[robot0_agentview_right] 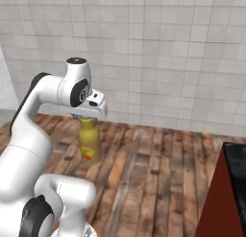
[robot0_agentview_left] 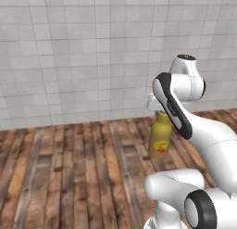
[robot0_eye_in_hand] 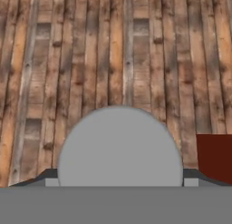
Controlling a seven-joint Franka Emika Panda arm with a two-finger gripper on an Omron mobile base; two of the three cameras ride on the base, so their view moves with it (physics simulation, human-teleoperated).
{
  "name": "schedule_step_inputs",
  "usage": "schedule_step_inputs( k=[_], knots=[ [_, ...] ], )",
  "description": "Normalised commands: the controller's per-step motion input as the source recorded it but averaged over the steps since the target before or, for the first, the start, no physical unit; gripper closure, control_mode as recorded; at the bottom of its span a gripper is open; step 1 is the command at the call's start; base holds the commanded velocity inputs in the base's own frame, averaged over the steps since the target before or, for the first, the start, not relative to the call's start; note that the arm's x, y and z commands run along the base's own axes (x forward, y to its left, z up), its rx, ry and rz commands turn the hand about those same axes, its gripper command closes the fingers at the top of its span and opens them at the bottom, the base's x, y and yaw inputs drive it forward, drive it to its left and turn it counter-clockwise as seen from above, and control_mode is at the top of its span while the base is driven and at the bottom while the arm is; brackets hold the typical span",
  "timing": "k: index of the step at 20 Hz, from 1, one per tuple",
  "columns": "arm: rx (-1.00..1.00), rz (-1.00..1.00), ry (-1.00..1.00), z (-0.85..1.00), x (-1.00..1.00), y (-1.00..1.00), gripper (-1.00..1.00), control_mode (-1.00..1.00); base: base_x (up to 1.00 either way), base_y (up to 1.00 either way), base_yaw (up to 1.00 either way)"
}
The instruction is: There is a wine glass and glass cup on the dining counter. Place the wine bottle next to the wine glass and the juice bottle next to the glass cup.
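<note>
In the left base view, the white arm fills the lower right of the frame, and the juice bottle (robot0_agentview_left: pixel 160 139) is seen right of centre, hung upright beneath the gripper (robot0_agentview_left: pixel 159 113), its long axis vertical over the plank floor (robot0_agentview_left: pixel 69 172).

In the right base view, the bottle is held by its neck left of centre, directly below the jaws, which are closed on it. The dining counter (robot0_agentview_right: pixel 226 193) is seen at the lower right corner, well apart from the bottle, so the carry is judged to lead that way.

In the hand view, the bottle's top is seen as a grey disc at bottom centre, with a red panel at the right edge.
</note>
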Motion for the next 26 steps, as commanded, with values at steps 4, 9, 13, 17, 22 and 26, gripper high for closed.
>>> schedule_step_inputs(
  k=[4, 9, 13, 17, 22, 26],
  knots=[
    [0.00, 0.00, 0.00, 0.00, 0.00, 0.00, 1.00, 1.00, 0.59, -0.08, -0.31],
    [0.00, 0.00, 0.00, 0.00, 0.00, 0.00, 1.00, 1.00, 0.64, -0.09, -0.25],
    [0.00, 0.00, 0.00, 0.00, 0.00, 0.00, 1.00, 1.00, 0.63, -0.09, -0.26],
    [0.00, 0.00, 0.00, 0.00, 0.00, 0.00, 1.00, 1.00, 0.60, -0.09, -0.30],
    [0.00, 0.00, 0.00, 0.00, 0.00, 0.00, 1.00, 1.00, 0.58, -0.10, -0.32],
    [0.00, 0.00, 0.00, 0.00, 0.00, 0.00, 1.00, 1.00, 0.52, -0.11, -0.38]
  ],
)
